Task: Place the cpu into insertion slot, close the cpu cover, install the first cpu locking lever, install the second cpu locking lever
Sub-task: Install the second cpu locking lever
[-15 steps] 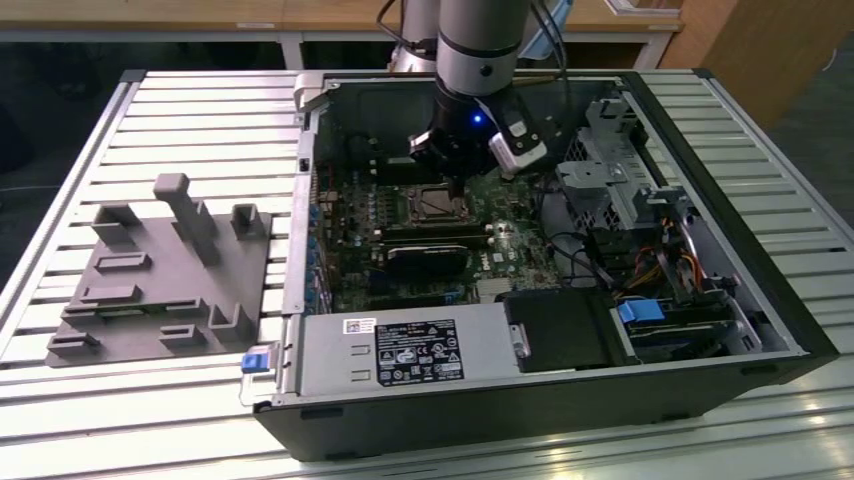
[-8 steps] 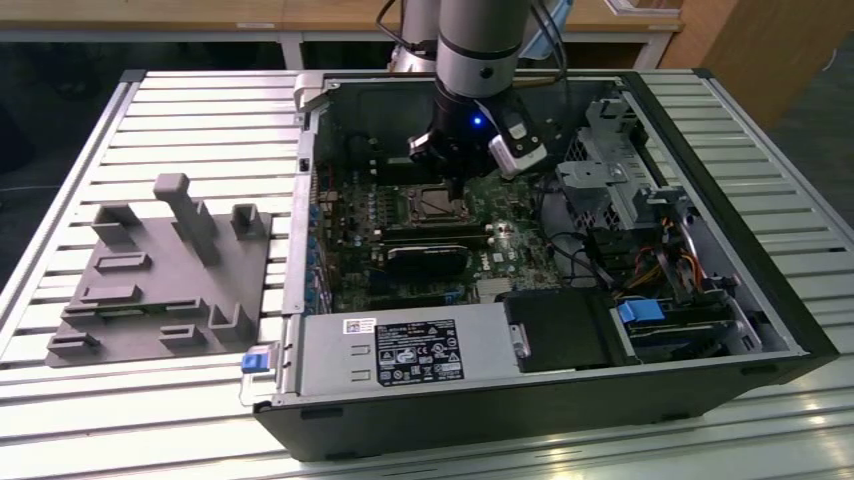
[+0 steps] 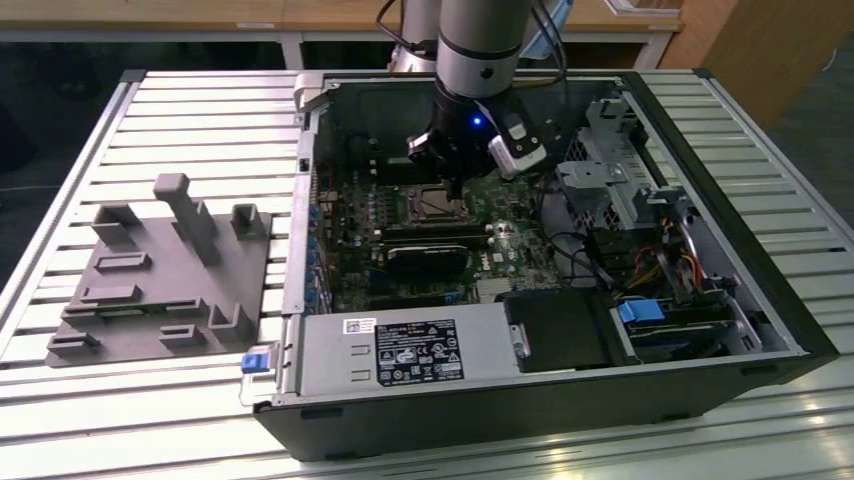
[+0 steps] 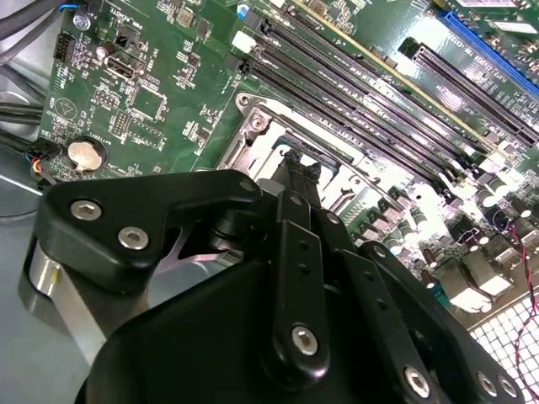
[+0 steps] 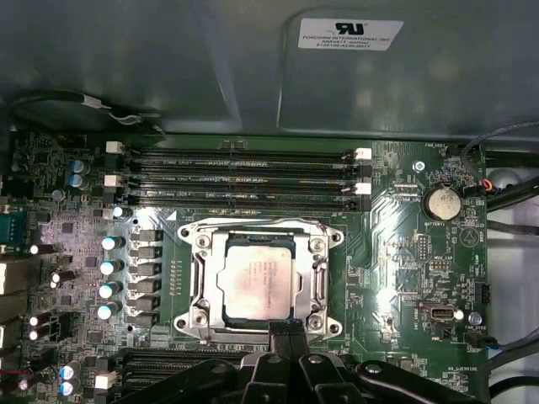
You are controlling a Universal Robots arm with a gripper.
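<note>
The cpu, a pale metallic square, lies in the insertion slot on the green motherboard. The silver cpu cover lies flat around it, framing its face. My gripper is shut, its dark fingers pressed together with nothing visible between them. Its tip is at the socket's edge, just beside the cover. In the second wrist view the gripper points down at the slot's metal rim. In the exterior view the gripper hangs over the insertion slot inside the open computer case.
Long black memory slots run beside the socket. A black block sits close to the socket, with the power supply beyond it. A drive cage and cables are at the exterior view's right. A grey fixture lies outside the case.
</note>
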